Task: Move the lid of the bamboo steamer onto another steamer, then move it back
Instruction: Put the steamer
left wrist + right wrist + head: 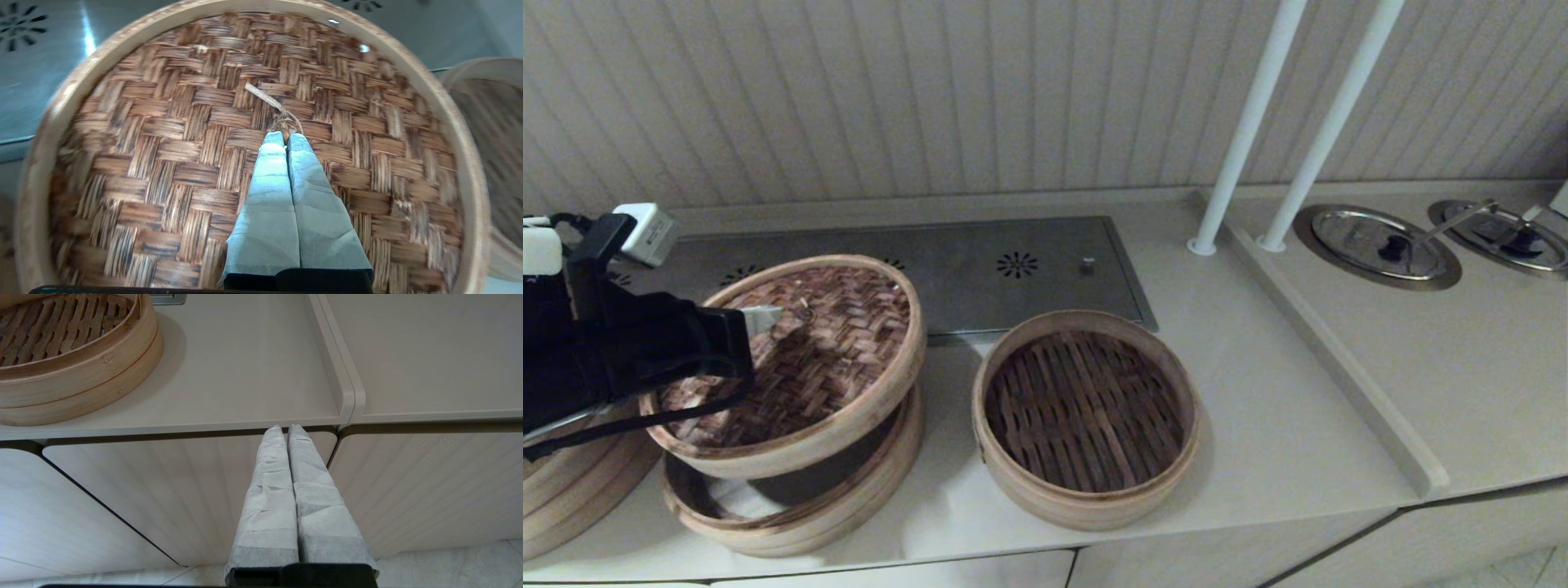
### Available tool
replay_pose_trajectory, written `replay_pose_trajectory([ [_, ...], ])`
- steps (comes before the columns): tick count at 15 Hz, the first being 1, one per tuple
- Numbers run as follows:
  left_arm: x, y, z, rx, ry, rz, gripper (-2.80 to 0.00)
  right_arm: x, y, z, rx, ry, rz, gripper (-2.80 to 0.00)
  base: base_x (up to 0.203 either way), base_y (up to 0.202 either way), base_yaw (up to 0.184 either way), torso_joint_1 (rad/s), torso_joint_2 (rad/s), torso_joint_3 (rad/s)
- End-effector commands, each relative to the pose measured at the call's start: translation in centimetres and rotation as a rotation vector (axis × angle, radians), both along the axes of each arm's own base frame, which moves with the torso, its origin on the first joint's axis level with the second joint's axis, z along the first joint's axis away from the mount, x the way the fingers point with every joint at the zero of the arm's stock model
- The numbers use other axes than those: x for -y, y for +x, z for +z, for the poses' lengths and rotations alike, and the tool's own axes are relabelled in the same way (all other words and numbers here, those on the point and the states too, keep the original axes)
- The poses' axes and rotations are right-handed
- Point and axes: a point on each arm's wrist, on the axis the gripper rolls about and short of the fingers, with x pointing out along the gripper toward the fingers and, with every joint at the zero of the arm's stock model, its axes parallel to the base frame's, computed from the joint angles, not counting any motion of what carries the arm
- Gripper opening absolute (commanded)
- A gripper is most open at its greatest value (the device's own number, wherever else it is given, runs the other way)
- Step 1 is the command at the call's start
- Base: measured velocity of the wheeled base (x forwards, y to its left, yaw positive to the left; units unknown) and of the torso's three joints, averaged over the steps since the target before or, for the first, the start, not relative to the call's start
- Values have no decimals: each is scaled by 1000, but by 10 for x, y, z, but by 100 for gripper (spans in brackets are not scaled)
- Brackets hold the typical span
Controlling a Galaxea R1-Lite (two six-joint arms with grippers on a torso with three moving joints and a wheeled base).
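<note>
The bamboo steamer lid (825, 359), with its herringbone-woven top, hangs tilted above a steamer with a whitish inside (768, 510) at the left of the counter. My left gripper (783, 314) is shut on the lid's small woven loop (286, 122) at the centre of the weave, as the left wrist view shows. The other steamer (1086, 412), pale-walled with a dark slatted floor, stands uncovered to the right of the lid; its edge (502, 122) shows beside the lid's rim. My right gripper (284, 428) is shut on nothing, low in front of the cabinet doors, out of the head view.
A stack of steamers (572, 490) stands at the far left edge. A metal steam plate (1013, 269) lies behind the steamers. Two white poles (1241, 131) rise at the back right, beside a raised counter ridge (1339, 359) and two round metal lids (1376, 241).
</note>
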Motion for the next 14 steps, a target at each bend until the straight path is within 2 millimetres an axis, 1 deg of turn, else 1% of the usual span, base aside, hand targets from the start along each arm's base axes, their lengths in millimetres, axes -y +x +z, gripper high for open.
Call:
replay_pose_trajectory([
  [1, 9, 2, 5, 14, -4, -33, -280, 0, 0, 0, -2, 0, 1, -280, 0, 0, 0, 0, 0, 0],
  [6, 45, 9, 11, 21, 7, -92, -280, 0, 0, 0, -2, -2, 1, -280, 0, 0, 0, 0, 0, 0],
  [12, 85, 12, 18, 44, 23, -149, -280, 0, 0, 0, -2, 0, 1, -280, 0, 0, 0, 0, 0, 0],
  [14, 104, 14, 18, 50, 37, -156, -280, 0, 0, 0, -2, 0, 1, -280, 0, 0, 0, 0, 0, 0],
])
